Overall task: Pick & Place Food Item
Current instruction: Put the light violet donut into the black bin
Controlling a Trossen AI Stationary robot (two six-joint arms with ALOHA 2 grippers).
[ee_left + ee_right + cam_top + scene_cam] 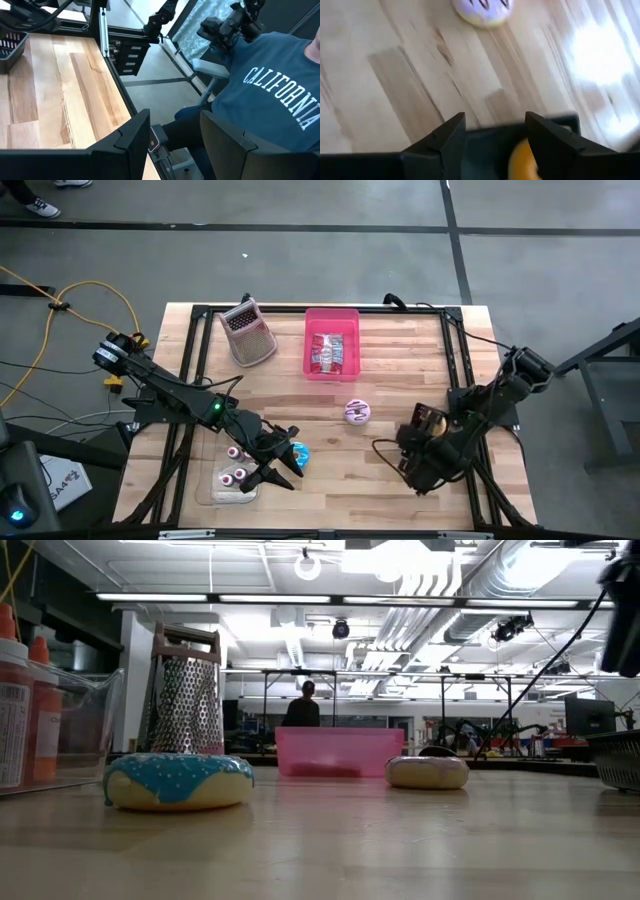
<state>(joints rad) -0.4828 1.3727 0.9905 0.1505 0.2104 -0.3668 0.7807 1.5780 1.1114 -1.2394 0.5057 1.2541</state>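
Writing: a seated person's blue shirt (272, 95) in the left wrist view reads "CALIFORNIA". Labels on the bottles (22, 705) in the low view are too small to read.

Hard to make out: packets in the pink bin (332, 342); an orange thing under the right gripper (495, 131), cut off.

Blue-frosted donut (299, 455) near the worktop's front edge, left of centre. Pink-frosted donut (357, 412) mid-worktop. Grater (248, 332) by the back edge.

Left gripper (284, 457) raised beside the blue-frosted donut, fingers apart, nothing between them. Right gripper toward the front right corner, over a dark basket (428, 423), fingers apart.
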